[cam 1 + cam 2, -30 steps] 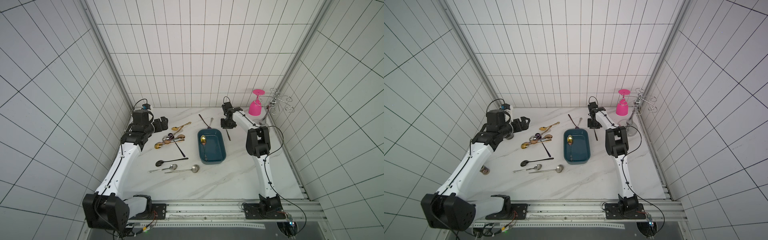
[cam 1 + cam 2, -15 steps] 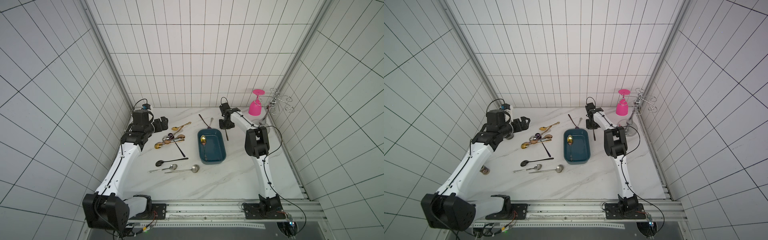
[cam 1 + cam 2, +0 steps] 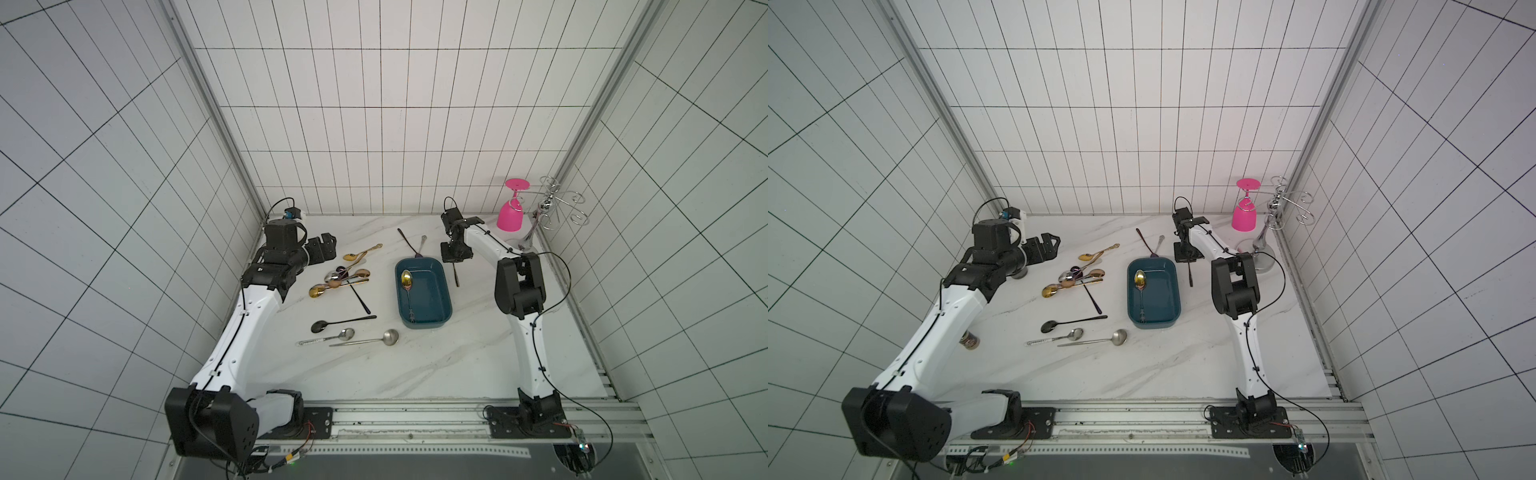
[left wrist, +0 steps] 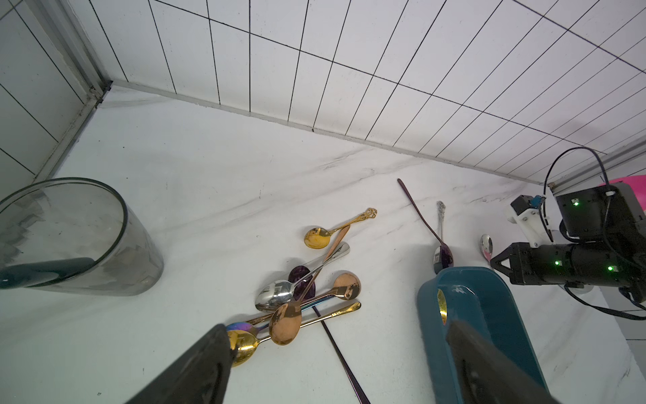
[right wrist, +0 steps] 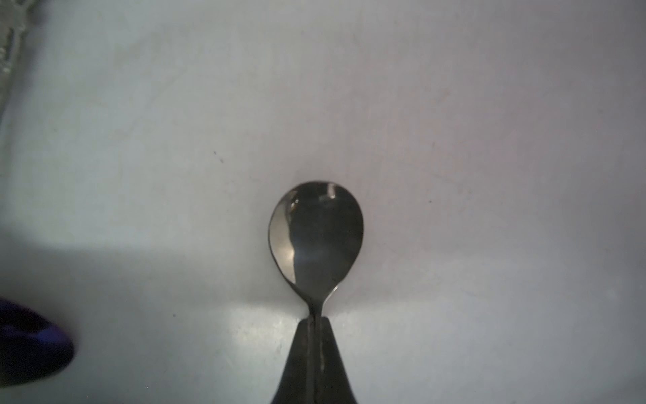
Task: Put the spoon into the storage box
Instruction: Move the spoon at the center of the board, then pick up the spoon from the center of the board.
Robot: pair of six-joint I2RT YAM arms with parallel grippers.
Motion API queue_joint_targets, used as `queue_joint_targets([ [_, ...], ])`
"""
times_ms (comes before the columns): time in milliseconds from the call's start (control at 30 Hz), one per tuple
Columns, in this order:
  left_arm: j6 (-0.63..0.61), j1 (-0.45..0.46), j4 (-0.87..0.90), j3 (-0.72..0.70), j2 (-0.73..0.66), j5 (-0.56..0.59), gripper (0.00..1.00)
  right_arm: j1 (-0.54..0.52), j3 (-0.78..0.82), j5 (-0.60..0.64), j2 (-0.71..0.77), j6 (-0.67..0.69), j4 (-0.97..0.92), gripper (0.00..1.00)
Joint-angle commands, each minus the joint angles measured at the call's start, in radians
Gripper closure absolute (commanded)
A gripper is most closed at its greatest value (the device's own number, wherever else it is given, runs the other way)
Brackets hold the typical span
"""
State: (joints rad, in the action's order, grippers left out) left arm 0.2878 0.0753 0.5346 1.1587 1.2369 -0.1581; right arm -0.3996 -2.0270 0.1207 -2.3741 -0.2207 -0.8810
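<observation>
Spoon [image 5: 316, 234] is now pinched at the neck by my right pincer [image 5: 315, 320]. The two tips sit tight on the thin stem just behind the bowl, no gap showing. A second ago this pincer was part-way open above it, so the grab has only just been made. In the wrist view the bowl looks level and low against the white surface [image 3: 415, 365]. I judge it is not lifted yet, though I can't be sure.

In a top view the right pincer [image 3: 456, 257] points down just beside the far right corner of the box [image 3: 432, 299]. The spoon's dark handle [image 3: 456, 276] sticks out from under it, running along the outside of the box's right wall. So the spoon is outside the box, close to it.

A gold spoon [image 3: 406, 279] already lies inside the box. A purple spoon [image 3: 409, 243] lies on the surface near the box's far end, clear of my grip.

My left pincer [image 3: 322, 253] is wide open and holds nothing, parked well apart on the other side by a loose spoon pile [image 3: 340, 278] and a smoky cup [image 4: 70, 238].

What it means: grip done, but next is to open the pincer and grip again. Risk is that the thin stem twists or slips between the tips.
</observation>
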Motion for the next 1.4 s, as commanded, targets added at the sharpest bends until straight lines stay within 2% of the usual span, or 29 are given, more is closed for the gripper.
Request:
queue_joint_targets([
  [0, 0.000, -0.008, -0.020, -0.016, -0.012, -0.007, 0.02, -0.002, 0.053, 0.014, 0.073, 0.004, -0.042, 0.99],
  [200, 0.000, -0.009, -0.023, -0.019, -0.013, -0.007, 0.03, -0.002, 0.157, 0.001, 0.162, -0.009, -0.013, 0.98],
  [333, 0.001, -0.011, -0.022, -0.018, -0.015, -0.010, 0.03, -0.001, 0.143, -0.019, 0.149, -0.024, -0.014, 0.80],
  [433, 0.002, -0.015, -0.022, -0.018, -0.018, -0.013, 0.03, 0.002, 0.099, -0.039, 0.110, -0.036, -0.029, 0.75],
  [967, 0.006, -0.021, -0.019, -0.016, -0.014, -0.015, 0.03, 0.020, -0.065, -0.046, -0.058, -0.069, -0.110, 0.76],
  [1167, 0.006, -0.021, -0.019, -0.013, -0.013, -0.015, 0.03, 0.020, -0.073, -0.030, -0.085, -0.069, -0.119, 0.80],
  [1367, 0.006, -0.021, -0.019, -0.015, -0.014, -0.015, 0.03, 0.019, -0.065, -0.015, -0.080, -0.066, -0.121, 0.89],
])
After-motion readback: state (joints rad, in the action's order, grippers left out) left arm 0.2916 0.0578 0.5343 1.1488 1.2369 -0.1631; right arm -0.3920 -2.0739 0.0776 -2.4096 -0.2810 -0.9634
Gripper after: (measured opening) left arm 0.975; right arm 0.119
